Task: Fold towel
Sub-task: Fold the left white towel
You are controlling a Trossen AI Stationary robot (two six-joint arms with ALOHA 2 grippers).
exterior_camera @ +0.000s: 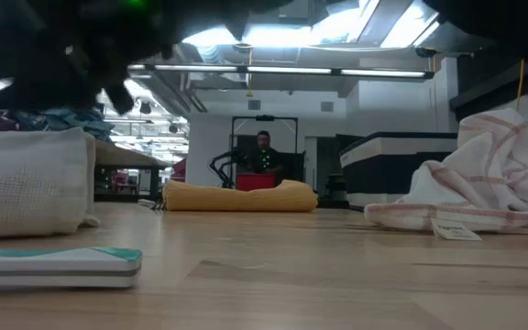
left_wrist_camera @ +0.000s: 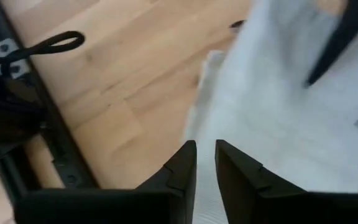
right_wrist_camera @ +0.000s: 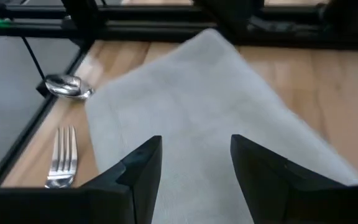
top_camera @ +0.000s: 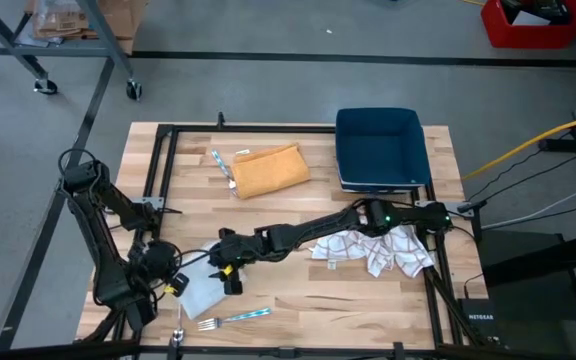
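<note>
Grey floor (top_camera: 268,85) (concrete-looking), bright ceiling lights (exterior_camera: 273,37).

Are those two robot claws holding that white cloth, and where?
Left end effector: nearly shut at the white towel's edge; a grip cannot be confirmed. Right end effector: open above the towel, holding nothing.

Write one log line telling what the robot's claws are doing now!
left claw: nearly closed at white towel edge | right claw: open over the same towel | fork: beside towel
</note>
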